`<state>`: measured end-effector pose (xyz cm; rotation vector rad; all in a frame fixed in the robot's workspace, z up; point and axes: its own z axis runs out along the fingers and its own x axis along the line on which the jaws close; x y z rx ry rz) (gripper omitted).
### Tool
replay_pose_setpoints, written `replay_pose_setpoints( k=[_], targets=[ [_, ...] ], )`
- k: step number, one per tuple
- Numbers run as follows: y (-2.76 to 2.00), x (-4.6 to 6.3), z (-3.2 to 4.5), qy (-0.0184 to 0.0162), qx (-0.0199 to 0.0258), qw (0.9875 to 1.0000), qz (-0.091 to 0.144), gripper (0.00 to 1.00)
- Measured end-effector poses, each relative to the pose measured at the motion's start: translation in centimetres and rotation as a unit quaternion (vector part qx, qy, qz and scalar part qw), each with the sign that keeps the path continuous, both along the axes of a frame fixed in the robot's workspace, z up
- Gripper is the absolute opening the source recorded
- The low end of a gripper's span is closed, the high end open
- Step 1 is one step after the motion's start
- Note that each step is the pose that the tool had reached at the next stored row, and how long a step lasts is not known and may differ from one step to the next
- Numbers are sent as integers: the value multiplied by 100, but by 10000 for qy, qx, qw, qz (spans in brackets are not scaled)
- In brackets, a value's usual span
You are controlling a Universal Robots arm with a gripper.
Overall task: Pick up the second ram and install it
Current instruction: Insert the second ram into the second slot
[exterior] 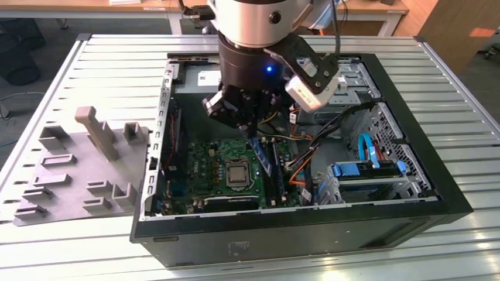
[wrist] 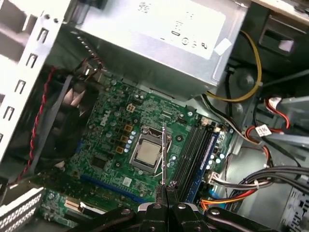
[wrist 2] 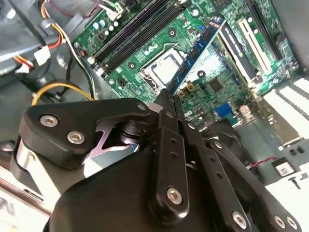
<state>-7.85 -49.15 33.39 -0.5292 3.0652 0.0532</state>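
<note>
Hanging over the open computer case point(exterior: 312, 225), the gripper point(exterior: 252, 124) has its fingers pinched narrow on 1 short end of the second ram point(exterior: 263, 153). That grip leaves the long contact edge free to meet a slot. The stick slopes down over the green motherboard point(exterior: 212, 157) and appears clear of it, not yet seated. In the first wrist view it shows edge-on as a thin line point(wrist: 164, 154) above the CPU socket point(wrist: 146, 152), just beside the black memory slots point(wrist: 189, 151). The grey holder tray point(exterior: 86, 170) lies outside the case.
</note>
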Motion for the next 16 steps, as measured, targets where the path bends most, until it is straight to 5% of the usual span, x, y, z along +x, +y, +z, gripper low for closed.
replay_pose_setpoints(
  k=[4, 8, 10, 13, 16],
  targets=[
    [0, 0, -6, 0, 0, 9993, -365, 11],
    [0, 0, -12, 0, 0, 9974, -724, 11],
    [0, 0, -15, 0, 0, 9958, -912, 11],
    [0, 0, -28, 0, 1, 9908, -1351, 11],
    [0, 0, -30, 0, 0, 9902, -1399, 11]
  ],
)
